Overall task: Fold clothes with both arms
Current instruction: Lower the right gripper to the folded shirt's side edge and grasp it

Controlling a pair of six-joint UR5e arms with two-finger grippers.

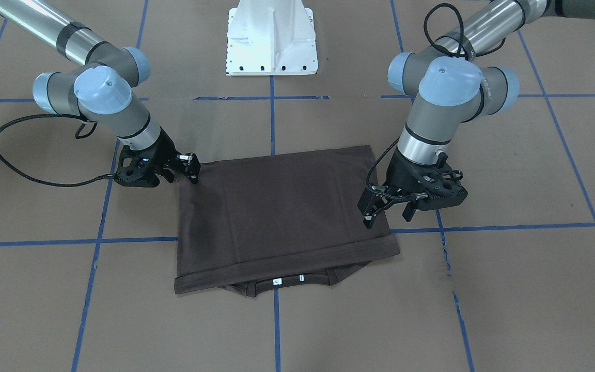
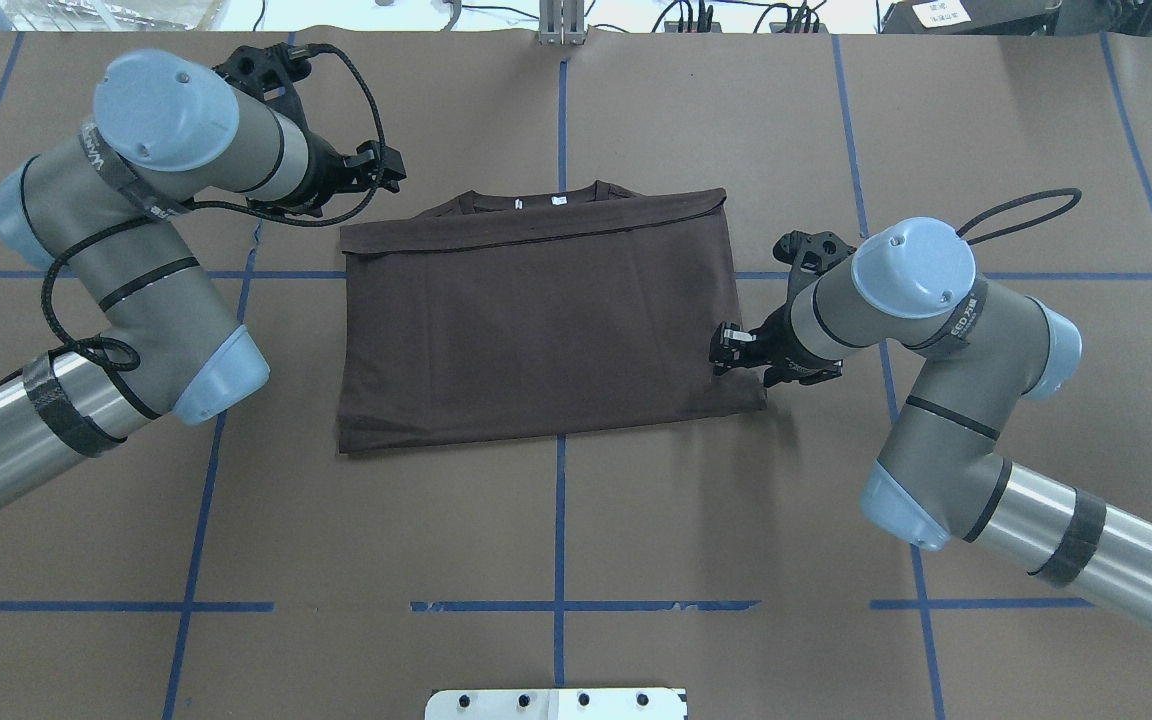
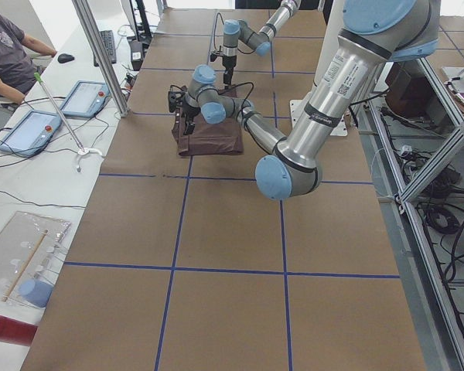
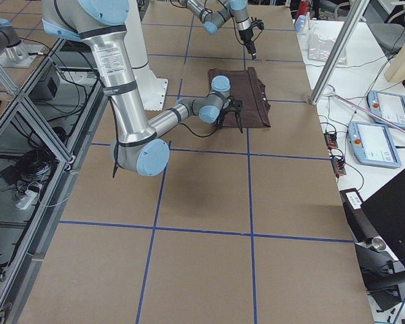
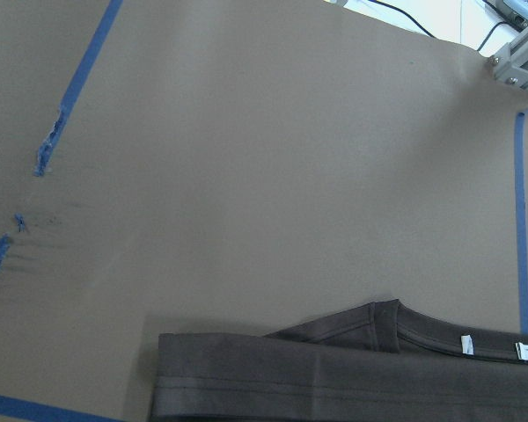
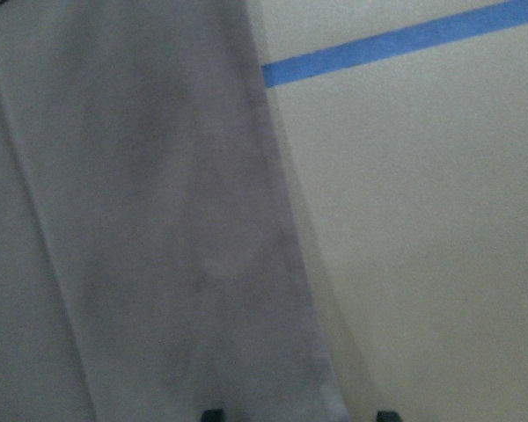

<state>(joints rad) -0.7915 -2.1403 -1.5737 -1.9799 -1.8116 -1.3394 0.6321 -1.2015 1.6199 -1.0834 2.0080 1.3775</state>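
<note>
From across the robot, the dark brown T-shirt (image 1: 277,212) lies flat on the surface (image 1: 509,289), folded into a rectangle. Its long axis runs from one tool to the other. The collar (image 1: 287,281) peeks out from under the folded hem on the side away from the robot's base. The left tool (image 1: 388,213) hangs raised over one short edge, its fingers apart and nothing in them, with the wrist pointing steeply down. The right tool (image 1: 190,168) reaches in low, pointing almost straight down, at the opposite corner nearest the base.

From overhead, the left tool (image 2: 384,170) is just beside the collar-side corner. The right tool (image 2: 728,350) is at the other short edge, near the base-side corner.

The left side view shows the near arm bent sharply at the elbow, and the right side view shows the same of its near arm.

The left wrist view has the collar and two white labels (image 5: 466,345) below the tool.

In the right wrist view, two fingertips (image 6: 213,413) stand apart astride the fabric's edge, with blue tape (image 6: 405,40) beyond them. I cannot tell whether they touch the cloth.
</note>
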